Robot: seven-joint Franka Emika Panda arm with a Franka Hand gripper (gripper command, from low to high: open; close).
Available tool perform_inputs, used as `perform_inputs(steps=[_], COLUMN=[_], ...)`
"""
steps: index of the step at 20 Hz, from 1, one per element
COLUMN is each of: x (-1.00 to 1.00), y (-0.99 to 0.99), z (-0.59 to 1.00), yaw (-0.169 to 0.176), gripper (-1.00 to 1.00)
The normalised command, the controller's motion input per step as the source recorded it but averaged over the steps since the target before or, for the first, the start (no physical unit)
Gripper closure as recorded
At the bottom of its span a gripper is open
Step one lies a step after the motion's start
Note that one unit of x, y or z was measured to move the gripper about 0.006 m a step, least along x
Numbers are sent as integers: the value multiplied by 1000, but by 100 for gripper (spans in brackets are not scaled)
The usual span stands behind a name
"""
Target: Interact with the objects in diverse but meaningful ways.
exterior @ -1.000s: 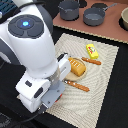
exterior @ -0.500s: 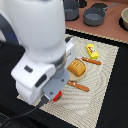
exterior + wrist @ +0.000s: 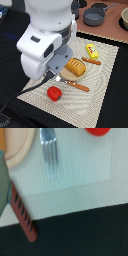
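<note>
In the exterior view, the orange-yellow ridged pastry (image 3: 75, 68) lies on a small round plate (image 3: 65, 73) on the beige placemat. The yellow block (image 3: 92, 50) and the brown-handled knife lie just beyond it. The red tomato (image 3: 54, 93) sits near the mat's near edge. My white arm (image 3: 47, 37) looms over the mat's left side and hides the gripper. The wrist view shows the tomato's edge (image 3: 97, 130), the plate rim (image 3: 17, 148) and fork tines (image 3: 48, 150). A blurred grey shape (image 3: 4, 183) at the picture's edge may be a finger.
An orange-handled fork (image 3: 77, 86) lies between the plate and the tomato. Two grey pots (image 3: 94, 17) stand at the back. A dark red ridged strip (image 3: 24, 213) crosses the mat's edge onto the black table (image 3: 75, 233); I cannot tell what it is.
The arm has shifted up and back over the mat's left side, uncovering the tomato near the mat's near edge. The pastry, block and knife have not moved.
</note>
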Motion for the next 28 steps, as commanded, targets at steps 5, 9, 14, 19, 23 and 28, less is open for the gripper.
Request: perform_inputs(steps=[5,9,14,19,23,28], x=[-738,-720,-466,-347,-391,-626], y=[545,465,114,-25,-26,88], z=[-109,-151,-391,-567,-630,-474], yaw=[92,119,81,52,40,39], gripper=[-100,-100,-100,-100,-100,-100])
